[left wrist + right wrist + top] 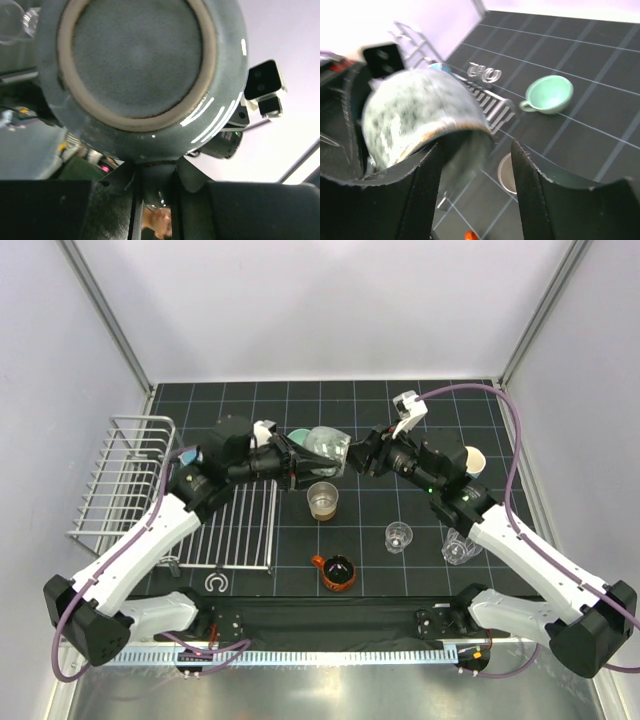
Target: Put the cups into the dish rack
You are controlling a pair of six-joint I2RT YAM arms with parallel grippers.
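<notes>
The speckled cup (328,445) is grey-green with pale flecks and a tan ring under its base. The mint cup (550,94) is pale green all over. The orange cup (338,571) is dark inside, and the steel cup (323,500) is silvery with a brownish inside. The blue cup (474,460) is cream within. A clear cup (399,536) and a second clear cup (458,547) have no colour. The dish rack (125,480) is white-silver wire, and the mat (250,400) is black with a thin pale grid.
</notes>
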